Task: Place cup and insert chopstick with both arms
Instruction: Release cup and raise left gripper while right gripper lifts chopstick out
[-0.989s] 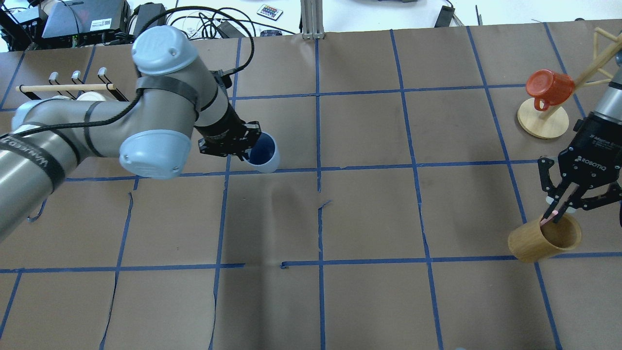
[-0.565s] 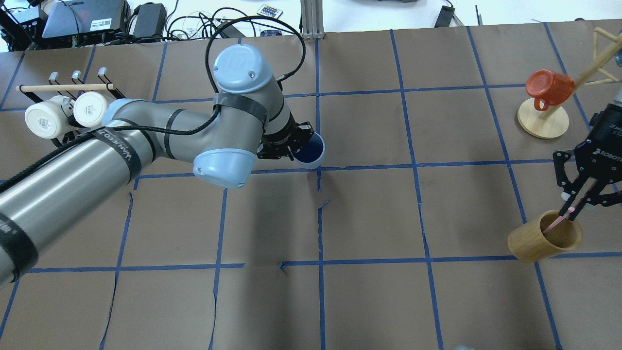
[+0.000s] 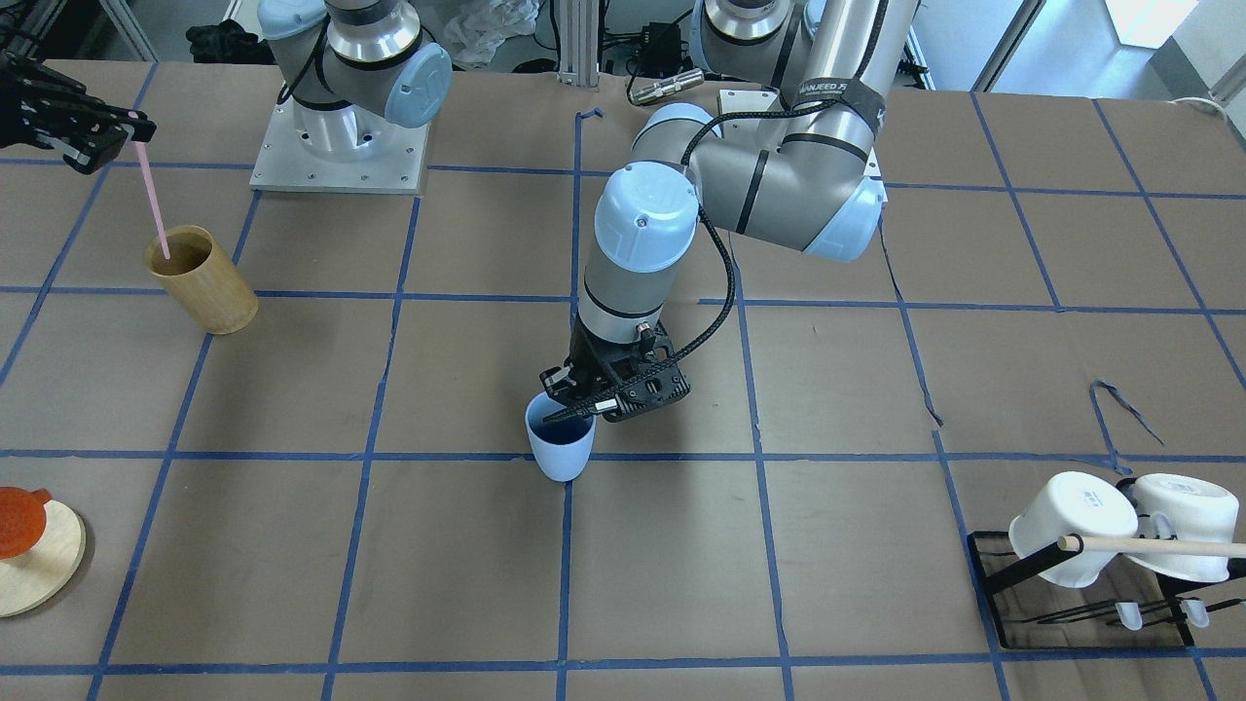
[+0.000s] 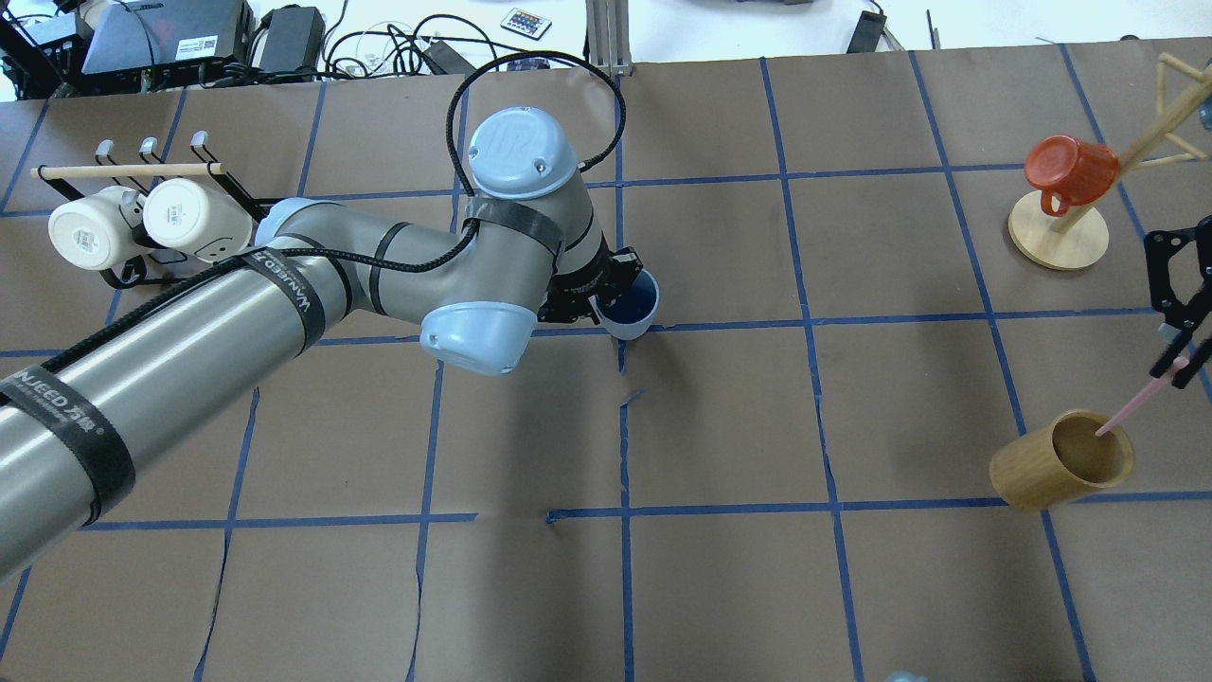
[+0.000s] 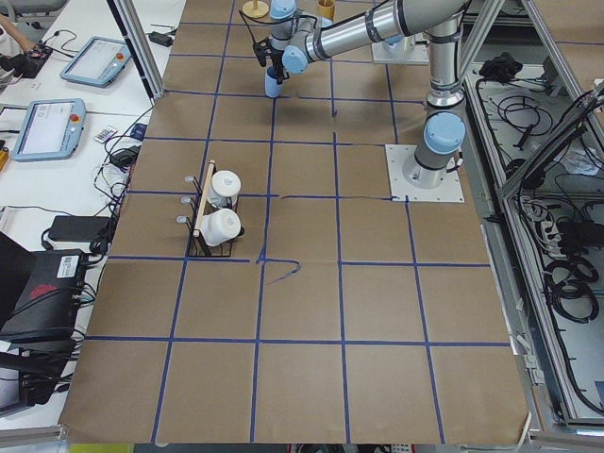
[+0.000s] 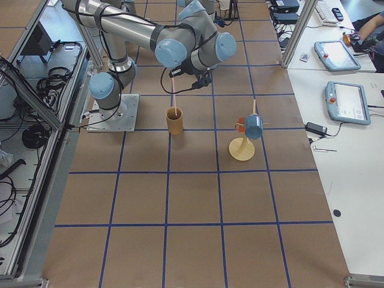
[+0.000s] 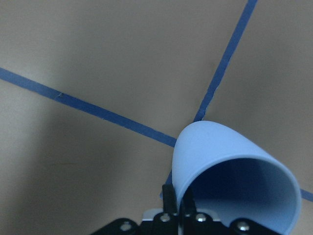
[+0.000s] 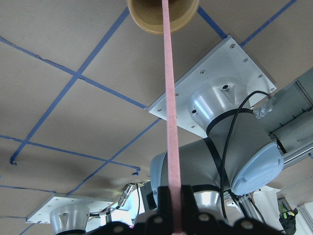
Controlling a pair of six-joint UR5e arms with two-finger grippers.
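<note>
The light-blue cup (image 3: 560, 450) stands upright at the table's middle, by a tape crossing; I cannot tell whether its base touches the paper. My left gripper (image 3: 569, 407) is shut on its rim, one finger inside. The cup (image 4: 632, 311) and left gripper (image 4: 598, 301) also show in the overhead view, and the cup (image 7: 230, 161) in the left wrist view. My right gripper (image 4: 1177, 365) is shut on the top of the pale-pink chopstick (image 4: 1131, 407). The chopstick (image 3: 151, 195) hangs down, its lower tip inside the tan bamboo cylinder (image 3: 202, 280). The right wrist view shows the chopstick (image 8: 168, 98).
A black rack (image 4: 142, 275) with two white mugs and a wooden rod (image 4: 128, 171) stands at the table's left. A wooden mug tree (image 4: 1056, 237) with an orange-red mug (image 4: 1070, 166) stands at the right, behind the bamboo cylinder (image 4: 1042, 474).
My left arm has carried the cup to the right, to the table's middle. My right gripper has risen and drawn the chopstick up, most of it now out of the bamboo cylinder.
</note>
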